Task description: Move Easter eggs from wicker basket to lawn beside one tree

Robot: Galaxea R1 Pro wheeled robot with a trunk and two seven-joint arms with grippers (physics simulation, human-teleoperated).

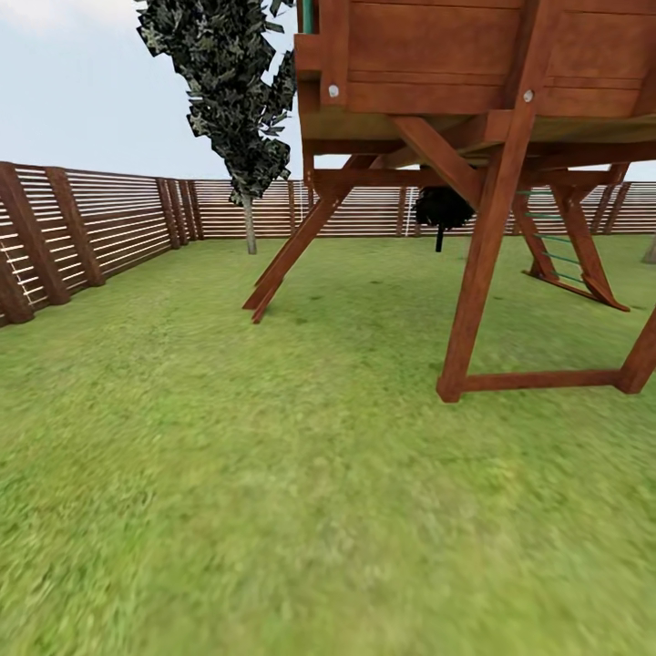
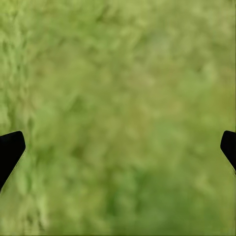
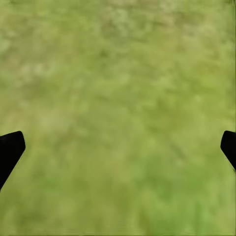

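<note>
Lawn (image 1: 228, 474) ahead, playset (image 1: 474, 182) on it, fence (image 1: 109, 223) behind. Left gripper (image 2: 118, 147), right gripper (image 3: 118, 147): jaws wide, nothing held, over grass.

Black, blunt fingertips (image 2: 11, 147) at both wrist views' edges — matte, unmarked

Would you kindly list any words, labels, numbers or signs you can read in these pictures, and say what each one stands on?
None: no readable text stands anywhere in these pictures.
The wooden playset bears plain boards and bolt heads, no lettering.
The slat fence carries no sign.
The lawn is bare grass, also between the open left gripper and the open right gripper.
</note>
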